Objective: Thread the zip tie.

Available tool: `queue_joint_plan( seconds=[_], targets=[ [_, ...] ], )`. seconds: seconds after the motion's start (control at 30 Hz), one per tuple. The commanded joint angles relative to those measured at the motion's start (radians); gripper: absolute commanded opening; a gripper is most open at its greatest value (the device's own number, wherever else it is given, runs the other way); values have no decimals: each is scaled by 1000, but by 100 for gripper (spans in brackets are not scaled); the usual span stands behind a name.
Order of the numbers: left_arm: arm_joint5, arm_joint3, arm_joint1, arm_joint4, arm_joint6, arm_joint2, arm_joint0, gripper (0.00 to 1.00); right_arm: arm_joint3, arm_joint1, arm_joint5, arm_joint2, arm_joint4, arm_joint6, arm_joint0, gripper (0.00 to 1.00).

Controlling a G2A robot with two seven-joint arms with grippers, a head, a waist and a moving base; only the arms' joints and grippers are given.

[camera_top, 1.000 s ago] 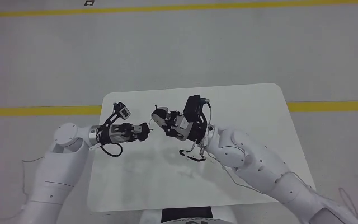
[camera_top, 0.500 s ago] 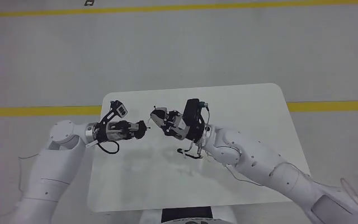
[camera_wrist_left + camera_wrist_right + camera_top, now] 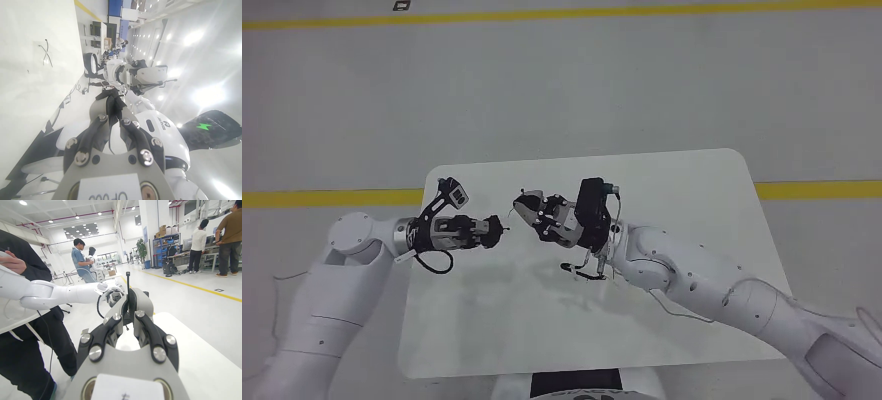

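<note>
Pinched upright between the closed fingers of the right gripper (image 3: 128, 303): a thin black zip tie (image 3: 128, 283), square head clear above the fingertips, a short length of strap exposed below it. Opposite and near, just short of touching: the left gripper (image 3: 114, 102), fingers likewise pressed together on a black strap (image 3: 110, 132) trailing back toward its wrist. Impossible to tell whether the same tie's tail or a separate one. Well beyond the left gripper, flat on the white table (image 3: 692, 200): two spare ties (image 3: 46, 53), crossed over each other.

Likely featherweight and springy. Flexible along the length, stiffer near the head, smooth plastic apt to slip or twist in a loose pinch. Best held close behind the head on one side and just back from the tip on the other, leaving little free length to wobble. Narrow slot, thin tip: a small misalignment probably enough to miss. Matte black, flat and ribbon-like, with a small boxy head at one end.
</note>
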Motion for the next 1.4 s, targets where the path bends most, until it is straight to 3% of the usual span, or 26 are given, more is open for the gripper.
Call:
queue_joint_plan(
  seconds=[0.0, 0.13, 0.4, 1.0, 1.37],
  targets=[
    [0, 0, 0, 0, 0, 0, 0, 0, 0, 0, 0, 0, 0, 0, 0, 0],
    [1, -10, -1, 2, 26, 5, 4, 0, -2, -1, 0, 18, -25, 8, -22, 0],
    [7, -15, 4, 1, 20, 2, 8, 0, 3, 3, 0, 27, -120, -17, -50, 0],
    [3, -9, 11, -13, 4, 13, 0, 0, 30, 8, 0, -58, -155, -85, 2, 0],
    [-3, -9, 13, 0, 7, 12, -2, 0, 24, 2, 14, -34, -173, -59, -25, 0]
  ],
)
